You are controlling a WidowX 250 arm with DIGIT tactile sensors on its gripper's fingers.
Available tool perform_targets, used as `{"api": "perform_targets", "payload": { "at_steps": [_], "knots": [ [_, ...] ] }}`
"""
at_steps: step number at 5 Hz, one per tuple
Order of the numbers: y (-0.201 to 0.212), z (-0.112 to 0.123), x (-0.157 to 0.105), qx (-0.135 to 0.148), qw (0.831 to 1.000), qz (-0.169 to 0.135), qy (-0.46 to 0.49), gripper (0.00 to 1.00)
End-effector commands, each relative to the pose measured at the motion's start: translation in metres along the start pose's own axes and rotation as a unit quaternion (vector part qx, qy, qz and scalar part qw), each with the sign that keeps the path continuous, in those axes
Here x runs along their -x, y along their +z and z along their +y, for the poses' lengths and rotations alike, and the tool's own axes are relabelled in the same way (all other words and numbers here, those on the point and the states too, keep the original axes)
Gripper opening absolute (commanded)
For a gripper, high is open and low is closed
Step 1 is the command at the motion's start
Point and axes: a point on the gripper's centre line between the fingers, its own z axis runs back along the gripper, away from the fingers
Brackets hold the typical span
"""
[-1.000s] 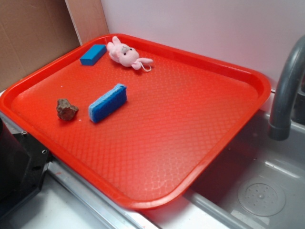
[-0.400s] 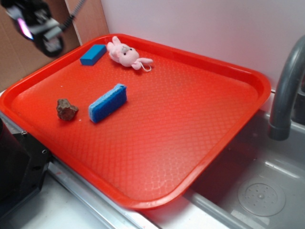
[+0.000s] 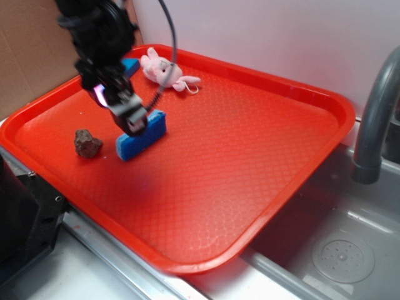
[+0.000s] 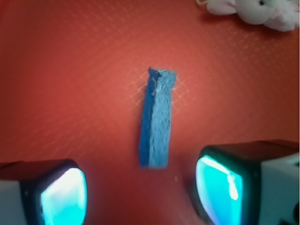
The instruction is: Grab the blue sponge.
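Approach | gripper spread above sponge, on edge on tray | descend straight, fingers straddling the thin faces, close centred to avoid tipping.

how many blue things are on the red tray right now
2. The blue sponge stands on edge left of the tray's middle, under the open gripper. A smaller blue block lies at the far rim beside the pink plush bunny, mostly hidden behind the arm.
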Motion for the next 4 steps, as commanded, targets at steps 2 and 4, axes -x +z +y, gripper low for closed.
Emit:
{"api": "perform_targets", "payload": {
  "at_steps": [2, 4],
  "knots": [
    [-0.057, 0.021, -0.023, -0.04, 0.997, 0.066, 0.012, 0.61],
    [0.003, 0.039, -0.022, -0.016, 0.997, 0.073, 0.033, 0.0]
  ]
}}
